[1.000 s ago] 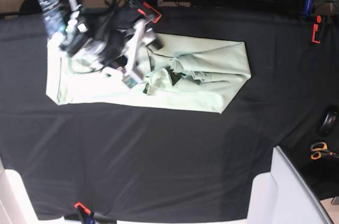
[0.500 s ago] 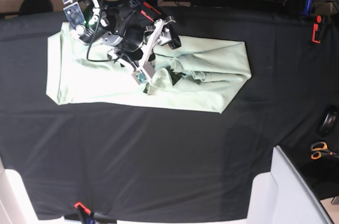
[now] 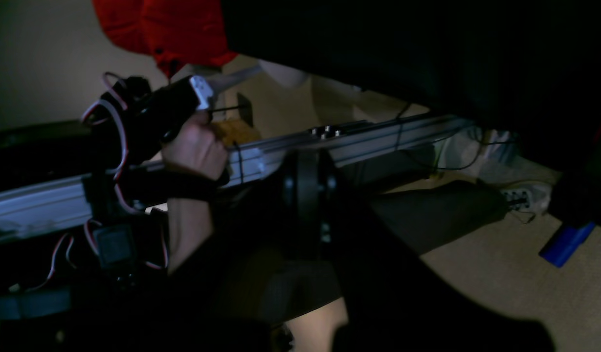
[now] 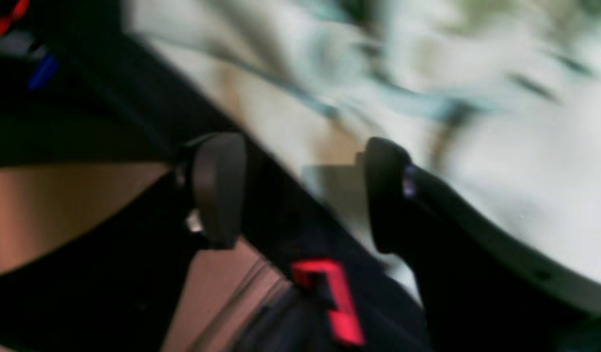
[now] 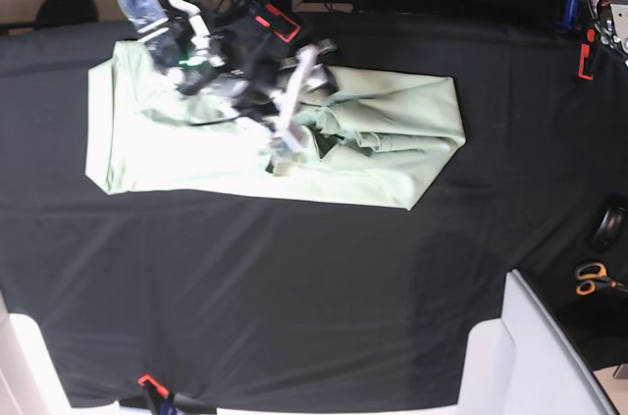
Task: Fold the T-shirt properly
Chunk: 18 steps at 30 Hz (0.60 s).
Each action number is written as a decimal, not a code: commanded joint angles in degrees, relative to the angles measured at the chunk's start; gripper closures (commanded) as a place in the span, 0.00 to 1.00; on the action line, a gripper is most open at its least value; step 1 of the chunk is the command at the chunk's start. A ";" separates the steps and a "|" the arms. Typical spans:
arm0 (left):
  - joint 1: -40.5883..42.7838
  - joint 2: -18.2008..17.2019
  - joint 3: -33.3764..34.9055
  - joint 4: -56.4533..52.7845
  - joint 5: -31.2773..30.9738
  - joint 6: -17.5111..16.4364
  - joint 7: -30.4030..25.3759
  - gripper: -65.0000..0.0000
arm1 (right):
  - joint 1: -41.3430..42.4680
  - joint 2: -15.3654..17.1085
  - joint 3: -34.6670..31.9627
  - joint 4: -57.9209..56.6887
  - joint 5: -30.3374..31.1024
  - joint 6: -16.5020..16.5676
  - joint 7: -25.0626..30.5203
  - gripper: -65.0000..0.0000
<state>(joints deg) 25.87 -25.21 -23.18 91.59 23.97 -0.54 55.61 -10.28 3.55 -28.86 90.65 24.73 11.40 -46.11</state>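
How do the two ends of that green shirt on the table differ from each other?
In the base view, the T-shirt has two unlike ends. The end on that view's left lies flat and smooth with a straight edge; the end on its right tapers, its edge slanting back to a lower corner. The right gripper hangs over the rumpled middle beside the left end, its jaws apart; nothing is above the right end. Both ends rest on the black tablecloth and share the same pale mint colour.

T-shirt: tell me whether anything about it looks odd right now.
The T-shirt lies mostly flat on the black cloth, but its middle is bunched into creases with a dark gap, beside the right gripper.
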 commanded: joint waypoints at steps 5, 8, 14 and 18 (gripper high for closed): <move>-0.33 0.03 -0.34 3.13 1.22 -3.29 0.34 1.00 | 1.62 -0.69 -2.65 -0.06 0.63 -4.50 0.88 0.51; -0.33 0.99 -0.60 4.72 1.22 -9.62 0.43 1.00 | 1.71 -0.78 -2.57 0.21 0.54 -4.85 0.88 0.51; -1.38 3.37 -0.86 5.95 1.22 -13.75 0.17 1.00 | 3.38 0.98 -2.21 4.43 0.72 -11.53 -3.17 0.51; -1.38 3.98 -0.86 5.86 1.22 -13.75 0.08 1.00 | 4.61 0.89 2.00 4.69 0.72 -11.53 -3.61 0.51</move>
<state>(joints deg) 24.45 -20.38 -23.49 96.64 23.99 -14.98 55.81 -6.50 4.47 -26.96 94.37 25.23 -0.30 -50.50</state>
